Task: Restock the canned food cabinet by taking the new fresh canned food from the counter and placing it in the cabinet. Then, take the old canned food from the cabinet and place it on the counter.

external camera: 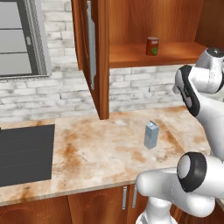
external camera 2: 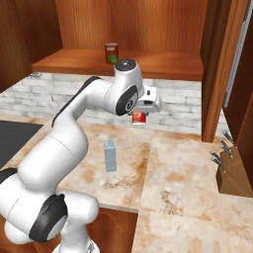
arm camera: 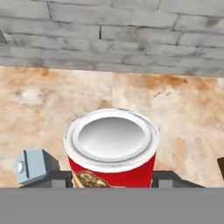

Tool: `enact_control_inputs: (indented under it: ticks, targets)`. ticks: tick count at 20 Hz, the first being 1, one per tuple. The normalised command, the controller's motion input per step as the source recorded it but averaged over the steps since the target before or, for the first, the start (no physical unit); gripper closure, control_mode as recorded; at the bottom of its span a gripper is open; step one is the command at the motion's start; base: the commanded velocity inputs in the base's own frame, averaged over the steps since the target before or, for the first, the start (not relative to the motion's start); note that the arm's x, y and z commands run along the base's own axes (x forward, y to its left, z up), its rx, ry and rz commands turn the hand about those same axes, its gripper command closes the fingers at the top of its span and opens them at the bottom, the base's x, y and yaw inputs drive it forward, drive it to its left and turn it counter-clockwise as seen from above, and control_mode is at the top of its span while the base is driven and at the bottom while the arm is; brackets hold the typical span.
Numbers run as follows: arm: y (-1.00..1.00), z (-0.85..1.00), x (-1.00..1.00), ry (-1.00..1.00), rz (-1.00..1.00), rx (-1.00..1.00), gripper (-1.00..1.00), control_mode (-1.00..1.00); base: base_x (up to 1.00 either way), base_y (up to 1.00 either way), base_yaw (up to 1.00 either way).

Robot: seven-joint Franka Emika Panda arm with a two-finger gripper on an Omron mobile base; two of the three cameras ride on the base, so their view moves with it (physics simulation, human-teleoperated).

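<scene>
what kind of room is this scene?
A rendered kitchen, most likely: a marble-look counter over wooden drawers, a black stovetop set into it, a wooden wall cabinet on a brick backsplash, and a knife block. The gripper holds a red can.

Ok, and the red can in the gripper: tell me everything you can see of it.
The old canned food is a small upright cylinder with a shiny silver ringed lid, a red side and a yellowish label mark low on its front. It hangs in the gripper, whose dark fingers press its two sides, above the counter and not touching it, near the brick wall. A grey-blue carton stands beside it.
</scene>
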Motion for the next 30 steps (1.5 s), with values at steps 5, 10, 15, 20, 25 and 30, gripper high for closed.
enact_control_inputs:
  ticks: [5, 10, 15, 20, 25, 30]
  targets:
    - [-0.63, -1.0, 0.12, 0.08, -0.09, 0.13, 1.0, -1.0, 0.0, 0.0, 0.0]
    - [-0.2, -1.0, 0.04, -0.1, -0.07, 0.31, 1.0, -1.0, 0.0, 0.0, 0.0]
    - [0.03, -1.0, 0.1, -0.19, 0.0, -0.1, 1.0, -1.0, 0.0, 0.0, 0.0]
    - [0.0, -1.0, 0.02, -0.17, 0.04, -0.27, 1.0, -1.0, 0.0, 0.0, 0.0]
    - [-0.02, -0.93, -0.01, -0.12, 0.06, -0.11, 1.0, -1.0, 0.0, 0.0, 0.0]
    - [-0.11, -0.28, 0.0, -0.01, 0.01, 0.0, 1.0, -1.0, 0.0, 0.0, 0.0]
